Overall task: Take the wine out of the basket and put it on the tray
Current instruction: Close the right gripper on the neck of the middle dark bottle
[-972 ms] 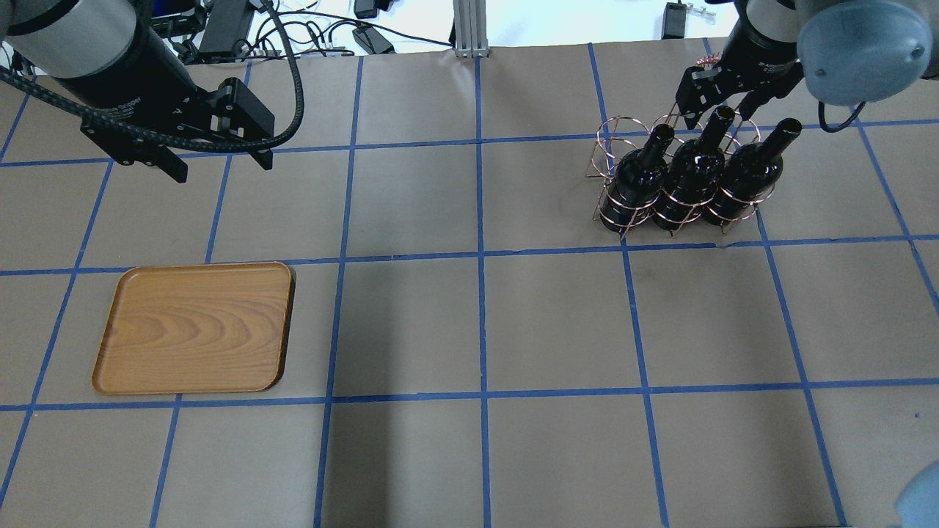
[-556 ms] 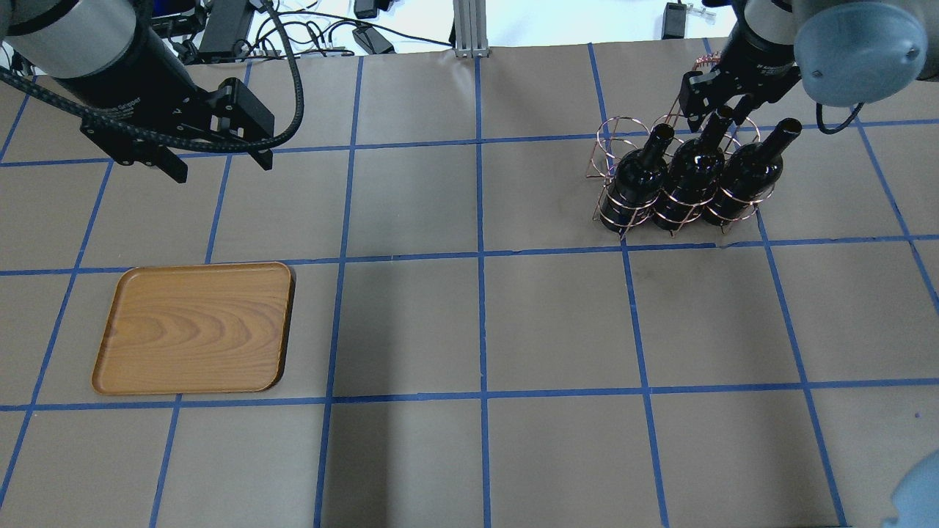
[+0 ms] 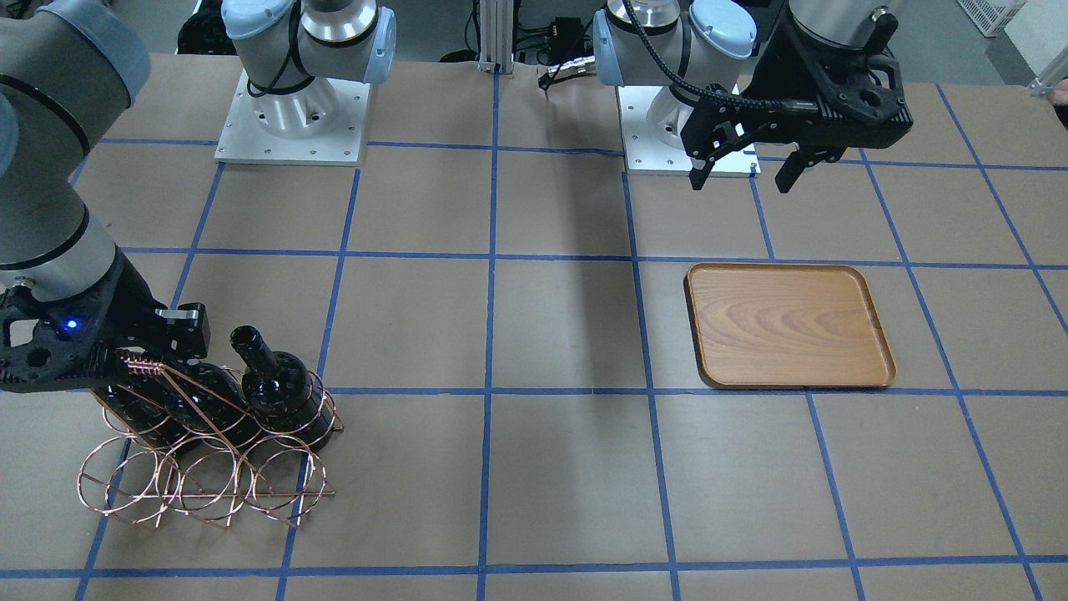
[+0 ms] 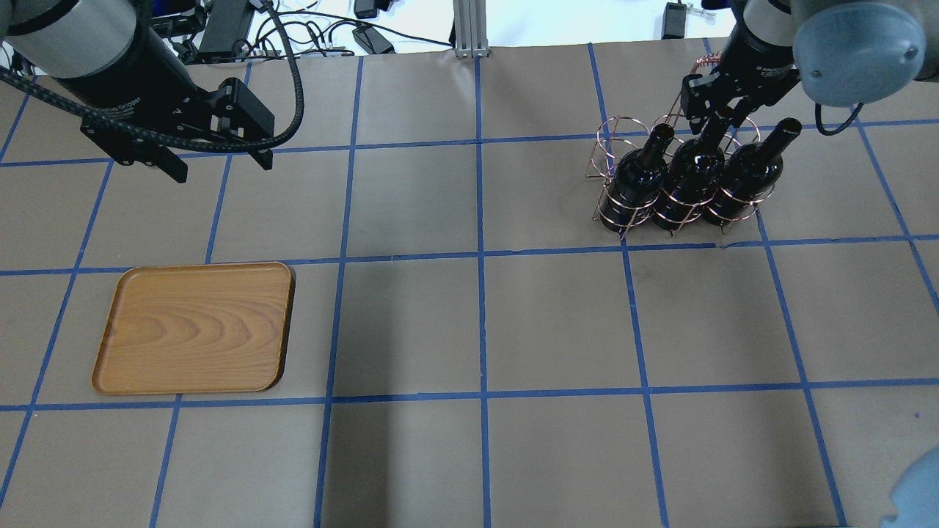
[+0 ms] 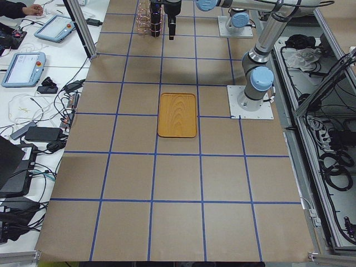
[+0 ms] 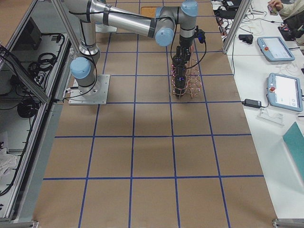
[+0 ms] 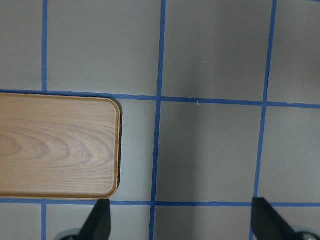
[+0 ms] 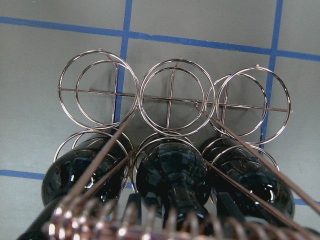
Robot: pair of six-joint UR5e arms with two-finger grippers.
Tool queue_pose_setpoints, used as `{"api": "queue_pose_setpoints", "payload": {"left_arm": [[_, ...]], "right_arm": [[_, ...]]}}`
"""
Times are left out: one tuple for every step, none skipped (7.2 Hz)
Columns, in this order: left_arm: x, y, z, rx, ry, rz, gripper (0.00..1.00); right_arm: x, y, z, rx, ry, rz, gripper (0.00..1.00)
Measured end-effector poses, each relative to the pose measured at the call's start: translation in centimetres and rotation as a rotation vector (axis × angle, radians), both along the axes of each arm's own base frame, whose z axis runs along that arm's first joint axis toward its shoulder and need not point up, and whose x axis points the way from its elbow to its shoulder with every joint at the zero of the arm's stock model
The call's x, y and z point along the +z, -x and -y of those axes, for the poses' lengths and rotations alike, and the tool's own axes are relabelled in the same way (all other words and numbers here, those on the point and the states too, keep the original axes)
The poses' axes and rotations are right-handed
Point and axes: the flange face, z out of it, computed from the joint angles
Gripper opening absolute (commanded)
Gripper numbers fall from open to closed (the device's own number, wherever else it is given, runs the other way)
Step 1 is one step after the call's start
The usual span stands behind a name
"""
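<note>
Right end effector (image 4: 715, 110) is straddling the wine rack's coiled handle, fingers spread, gripping nothing. Wine is leaning in the basket (image 3: 204, 476). Left end effector (image 4: 218, 163) is hovering spread and empty, near the tray (image 4: 194, 328).

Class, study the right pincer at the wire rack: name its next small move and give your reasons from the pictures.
Probably shut the right pincer on the coiled handle of the wire rack. In the wrist view its fingers stand apart on either side of that handle, with gaps showing, so nothing is gripped yet, and the bottle sits in the basket.
</note>
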Motion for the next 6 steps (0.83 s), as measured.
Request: {"api": "queue_pose_setpoints", "payload": {"left_arm": [[0.0,0.0,0.0,0.0,0.0,0.0,1.0],[0.0,0.0,0.0,0.0,0.0,0.0,1.0],[0.0,0.0,0.0,0.0,0.0,0.0,1.0],[0.0,0.0,0.0,0.0,0.0,0.0,1.0],[0.0,0.0,0.0,0.0,0.0,0.0,1.0],[0.0,-0.01,0.0,0.0,0.0,0.001,1.0]], "right_arm": [[-0.01,0.01,-0.01,0.0,-0.001,-0.001,0.43],[-0.02,0.01,-0.02,0.0,-0.002,-0.001,0.39],[-0.05,0.0,-0.03,0.0,-0.004,0.0,0.32],[-0.07,-0.01,-0.05,-0.002,-0.006,0.001,0.27],[-0.09,0.03,-0.13,-0.006,-0.012,0.003,0.24],[0.06,0.13,-0.25,-0.01,-0.021,0.004,0.24]]}}
